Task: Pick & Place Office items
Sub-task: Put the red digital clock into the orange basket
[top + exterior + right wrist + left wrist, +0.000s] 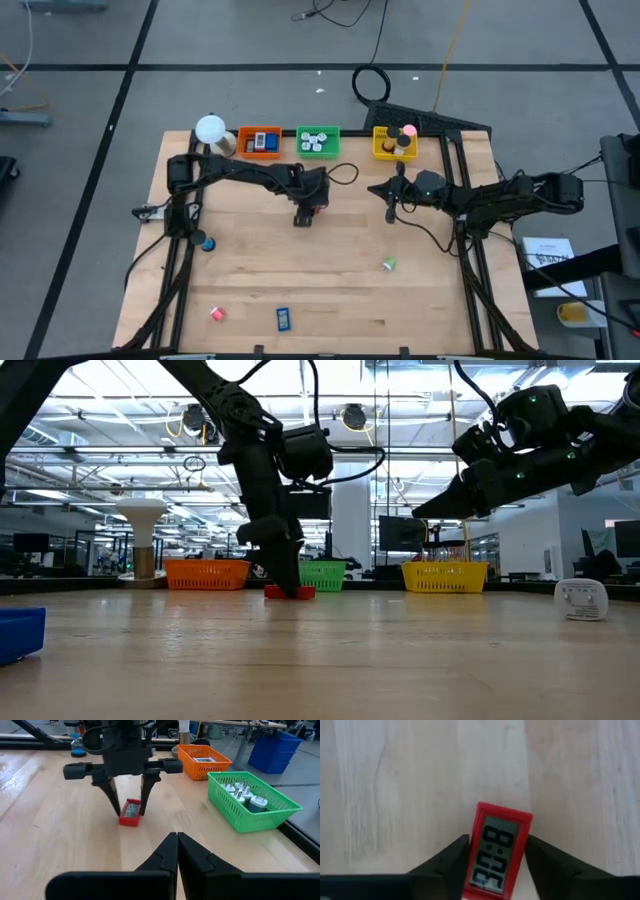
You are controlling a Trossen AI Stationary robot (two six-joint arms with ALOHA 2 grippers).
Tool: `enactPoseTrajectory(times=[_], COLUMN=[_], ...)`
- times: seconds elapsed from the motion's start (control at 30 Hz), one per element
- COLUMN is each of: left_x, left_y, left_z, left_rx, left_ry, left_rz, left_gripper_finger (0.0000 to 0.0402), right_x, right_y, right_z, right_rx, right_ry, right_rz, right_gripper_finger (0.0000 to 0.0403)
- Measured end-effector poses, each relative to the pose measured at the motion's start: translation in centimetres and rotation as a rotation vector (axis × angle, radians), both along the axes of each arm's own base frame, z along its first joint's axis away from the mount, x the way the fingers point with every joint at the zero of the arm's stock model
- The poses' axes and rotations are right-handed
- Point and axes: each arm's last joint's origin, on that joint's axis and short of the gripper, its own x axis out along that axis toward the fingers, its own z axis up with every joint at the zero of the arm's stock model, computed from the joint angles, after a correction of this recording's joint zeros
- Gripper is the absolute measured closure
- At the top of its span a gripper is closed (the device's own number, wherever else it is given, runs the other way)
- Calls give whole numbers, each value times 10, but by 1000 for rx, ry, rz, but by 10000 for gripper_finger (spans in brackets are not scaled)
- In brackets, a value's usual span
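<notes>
Wooden desk point(330, 290): light boards, carrying both arms, three trays along the far edge and loose items toward the near edge.

Left arm: reaches in from the left side to the desk's middle. Left claw point(127, 810) points straight down at the board, its two fingers point(452, 865) standing either side of the red clock point(497, 852), close against its long edges. Whether the fingers press the casing or only flank it cannot be told. The clock lies flat on the desk, display up, just in front of the green tray.

Right arm: held above the desk on the right side, tilted down toward the middle. Right claw point(177, 847) has its fingertips together, nothing between them, clear of the surface.

Trays at the far edge, left to right: orange tray point(260, 142) holding flat blue and red items; green tray point(318, 141) holding white pieces; yellow tray point(393, 144) holding a black roll and a pink roll.

White lamp point(211, 130): beside the orange tray, at the far left corner.

Loose items: blue flat piece point(284, 318) and small pink piece point(217, 313) near the front edge; green bit point(389, 264) toward the right; blue-black roll point(204, 242) at the left.
</notes>
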Motion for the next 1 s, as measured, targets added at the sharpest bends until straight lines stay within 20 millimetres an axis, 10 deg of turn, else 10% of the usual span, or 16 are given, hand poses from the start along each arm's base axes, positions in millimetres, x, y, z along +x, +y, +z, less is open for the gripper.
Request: enactPoseTrajectory(times=[0.37, 0.67, 1.0], left_x=[-24, -90, -129], left_y=[27, 84, 160], left_z=[31, 87, 63], left_rx=[-57, 173, 201], left_ry=[-1, -40, -4], left_rz=[436, 1112, 1387], left_gripper_finger=[270, 270, 270], right_x=[0, 0, 1], right_y=[0, 0, 1], right_z=[0, 0, 1], right_rx=[13, 18, 22], right_ry=[-5, -7, -22], right_rz=[-3, -3, 21], right_gripper_finger=[402, 402, 402])
